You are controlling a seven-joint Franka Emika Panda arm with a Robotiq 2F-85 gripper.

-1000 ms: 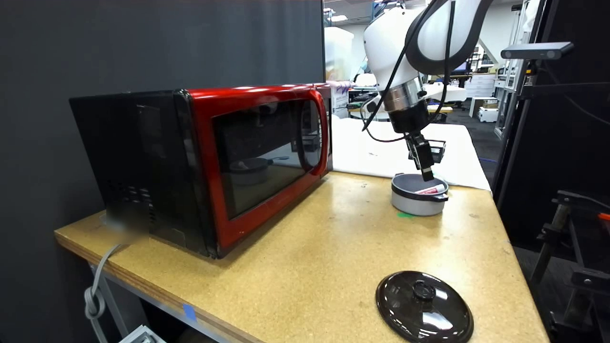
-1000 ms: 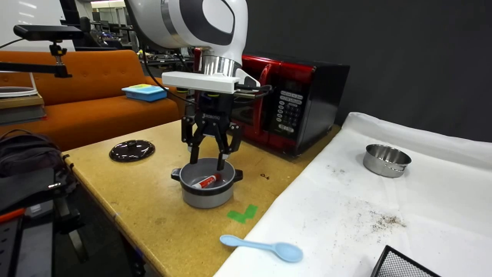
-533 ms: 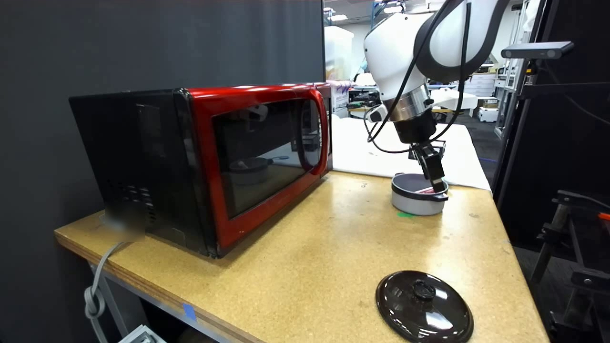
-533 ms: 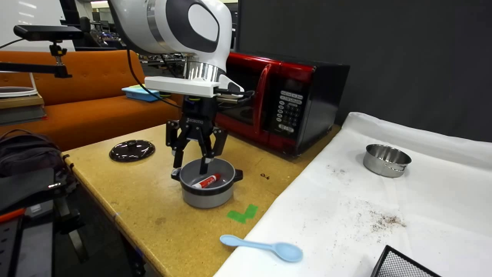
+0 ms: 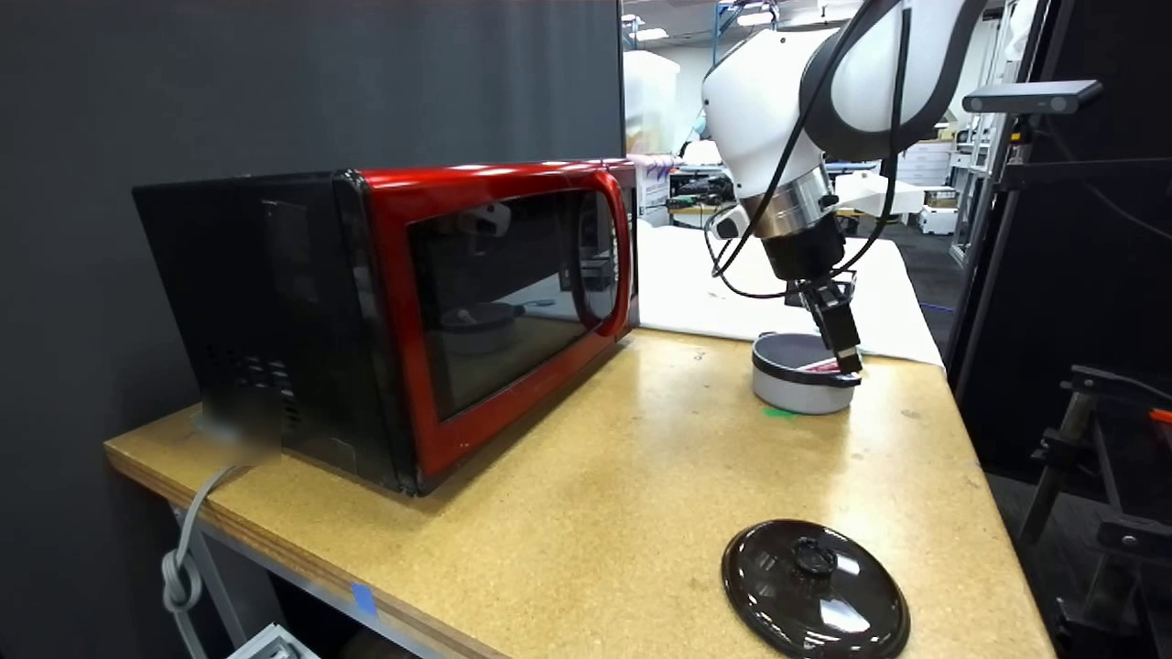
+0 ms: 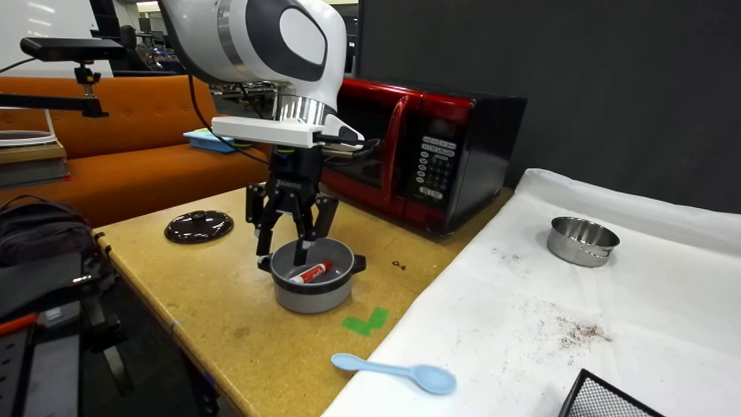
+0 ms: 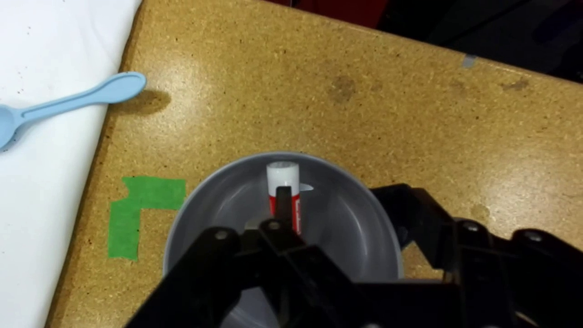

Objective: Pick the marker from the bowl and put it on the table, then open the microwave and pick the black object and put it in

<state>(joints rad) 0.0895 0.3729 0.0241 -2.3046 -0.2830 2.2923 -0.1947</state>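
Note:
The grey bowl (image 6: 312, 298) with a dark rim and black side handles stands on the tan table (image 6: 231, 284); it also shows in the wrist view (image 7: 353, 228). A red marker with a white end (image 6: 312, 272) lies inside, leaning on the wall; it also shows in the wrist view (image 7: 283, 176). My gripper (image 6: 282, 259) is open and empty. One finger is over the bowl's inside beside the marker, the other at the rim by a handle; contact cannot be told. The red microwave (image 5: 513, 403) is shut. A black mesh box (image 6: 608, 399), likely the black object, is partly cut off.
A black round lid (image 5: 815, 586) lies on the table. A light blue spoon (image 6: 399, 370) lies across the edge of the white sheet (image 6: 492, 347). A steel pan (image 6: 582, 243) stands on the sheet. Green tape (image 6: 366, 322) marks the table beside the bowl.
My gripper has moved from over the bowl's middle toward the handle on the side away from the white sheet, and lowered. It stays open. The bowl and marker have not moved.

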